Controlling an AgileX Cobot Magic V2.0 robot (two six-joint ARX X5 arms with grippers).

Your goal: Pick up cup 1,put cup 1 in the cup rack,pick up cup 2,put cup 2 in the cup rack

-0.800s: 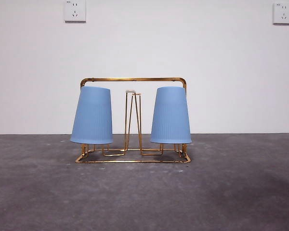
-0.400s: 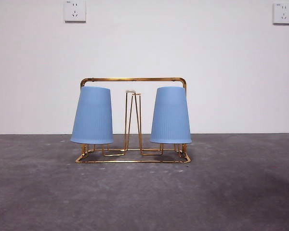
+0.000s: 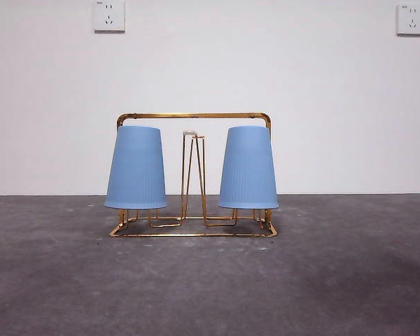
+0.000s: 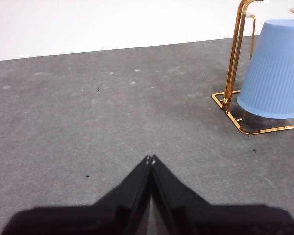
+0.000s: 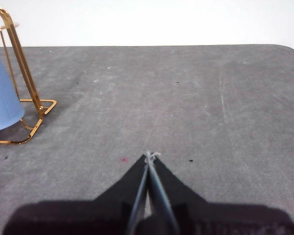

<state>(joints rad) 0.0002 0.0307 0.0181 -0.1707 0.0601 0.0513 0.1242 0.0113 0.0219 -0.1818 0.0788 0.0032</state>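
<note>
Two ribbed blue cups hang upside down on the gold wire cup rack (image 3: 193,115). One cup (image 3: 135,168) sits on the rack's left peg, the other cup (image 3: 248,168) on its right peg. The left wrist view shows the rack's end (image 4: 232,54) with a cup (image 4: 274,68) on it, well away from my left gripper (image 4: 150,159), which is shut and empty above the table. My right gripper (image 5: 149,155) is shut and empty too, with the rack's other end (image 5: 20,68) and a cup's edge (image 5: 1,98) off to the side.
The grey table (image 3: 336,280) carries only the rack. A white wall stands behind it with two sockets (image 3: 108,15) (image 3: 411,19). Neither arm shows in the front view.
The left cup has swung slightly and now hangs more upright on its peg. The right cup and the rack stay still.
</note>
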